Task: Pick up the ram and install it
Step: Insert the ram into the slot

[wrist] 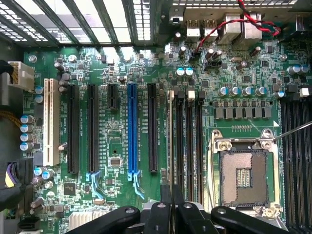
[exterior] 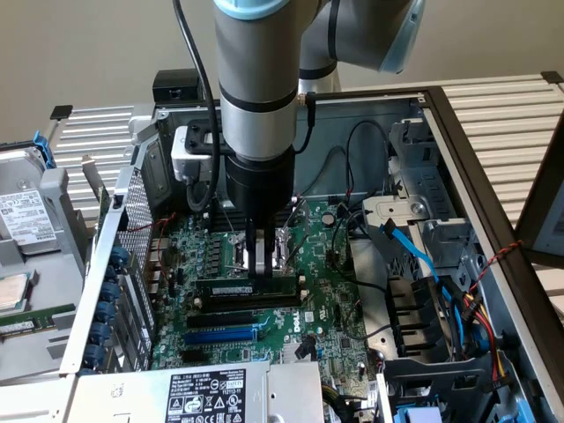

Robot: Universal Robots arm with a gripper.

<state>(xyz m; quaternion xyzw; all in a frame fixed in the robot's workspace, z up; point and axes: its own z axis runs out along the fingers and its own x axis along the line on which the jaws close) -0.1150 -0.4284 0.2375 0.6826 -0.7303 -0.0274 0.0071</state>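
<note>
The ram (exterior: 231, 288) is a long dark-green stick with a small white label. It is held on edge, low over the motherboard (exterior: 330, 304) inside the open computer case. My gripper (exterior: 262, 267) comes straight down on it and is shut on its upper edge near the middle. In the wrist view the ram (wrist: 170, 141) appears edge-on as a thin line running out from between my gripper's (wrist: 171, 197) black fingers. It runs parallel to the black memory slots (wrist: 190, 141) and lines up with the outermost one. I cannot tell whether it touches the slot.
A blue expansion slot (wrist: 131, 129) and black slots lie on one side of the ram, and the open CPU socket (wrist: 242, 178) lies beyond the memory slots on the other. Blue and black cables (exterior: 410, 247) and a drive cage crowd the exterior view's right. The power supply (exterior: 207, 392) sits in front.
</note>
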